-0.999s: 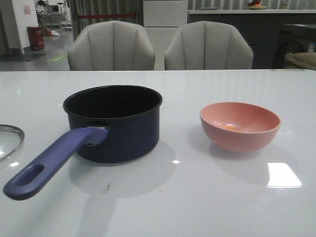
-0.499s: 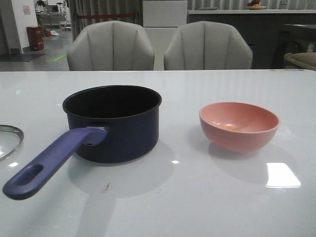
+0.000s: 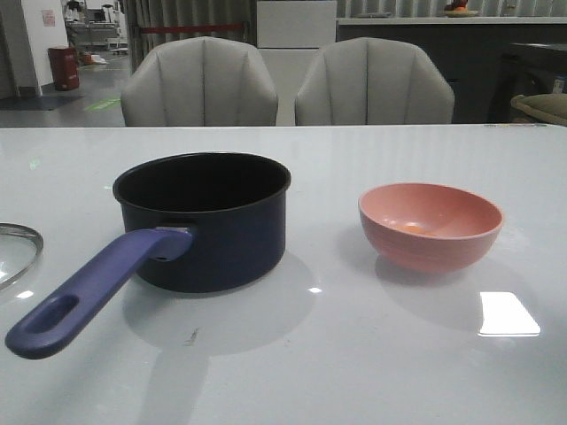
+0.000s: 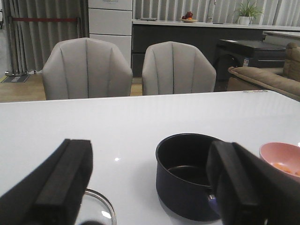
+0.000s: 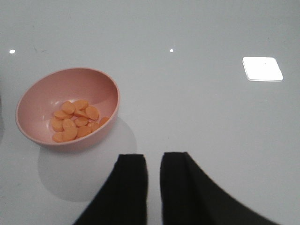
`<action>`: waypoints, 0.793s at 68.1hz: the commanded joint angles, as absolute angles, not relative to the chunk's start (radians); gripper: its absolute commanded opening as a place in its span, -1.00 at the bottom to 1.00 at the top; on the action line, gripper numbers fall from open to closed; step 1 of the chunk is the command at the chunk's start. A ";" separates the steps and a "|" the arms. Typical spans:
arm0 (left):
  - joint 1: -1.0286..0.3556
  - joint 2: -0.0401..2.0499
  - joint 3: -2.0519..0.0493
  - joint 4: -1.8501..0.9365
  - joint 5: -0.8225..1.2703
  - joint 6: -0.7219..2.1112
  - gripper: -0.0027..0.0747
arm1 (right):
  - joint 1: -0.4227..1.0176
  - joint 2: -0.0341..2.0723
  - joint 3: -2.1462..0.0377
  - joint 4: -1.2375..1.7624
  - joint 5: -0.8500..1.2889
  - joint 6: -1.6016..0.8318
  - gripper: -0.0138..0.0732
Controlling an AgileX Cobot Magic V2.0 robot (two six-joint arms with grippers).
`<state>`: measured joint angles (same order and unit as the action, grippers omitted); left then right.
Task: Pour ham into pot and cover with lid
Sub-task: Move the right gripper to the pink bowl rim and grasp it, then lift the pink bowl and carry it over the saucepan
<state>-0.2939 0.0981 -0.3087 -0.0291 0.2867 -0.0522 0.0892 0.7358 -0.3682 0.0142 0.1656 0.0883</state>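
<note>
The dark navy pot (image 3: 204,221) stands left of centre, its purple-blue handle (image 3: 89,288) pointing to the front left. It looks empty in the left wrist view (image 4: 185,173). The glass lid (image 3: 13,252) lies at the table's left edge, only partly in view; its rim also shows in the left wrist view (image 4: 96,206). Several orange-tan ham pieces (image 5: 75,122) lie in the pink bowl (image 3: 431,226), right of the pot. My left gripper (image 4: 149,154) is wide open and empty above the lid and pot. My right gripper (image 5: 152,157) is empty, its jaws almost together, near the bowl (image 5: 65,108).
The white glossy table (image 3: 354,354) carries bright light reflections. Two grey chairs (image 3: 199,84) stand behind its far edge. Neither arm shows in the front view.
</note>
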 commanded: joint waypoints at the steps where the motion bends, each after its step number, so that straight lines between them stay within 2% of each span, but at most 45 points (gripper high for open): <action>1: -0.293 0.108 -0.334 -0.033 0.206 -0.056 0.44 | 0.089 0.852 -0.483 0.049 0.098 0.082 0.26; 4: -0.293 0.108 -0.334 -0.033 0.205 -0.056 0.44 | 0.089 0.925 -0.531 0.076 0.112 0.082 0.41; 9: -0.293 0.108 -0.334 -0.033 0.202 -0.056 0.44 | 0.089 1.017 -0.586 0.115 0.136 0.082 0.51; 31: -0.293 0.108 -0.334 -0.033 0.202 -0.056 0.44 | 0.119 1.403 -0.846 0.177 0.251 0.081 0.50; 54: -0.293 0.108 -0.334 -0.033 0.202 -0.056 0.44 | 0.158 1.665 -1.014 0.177 0.282 0.076 0.48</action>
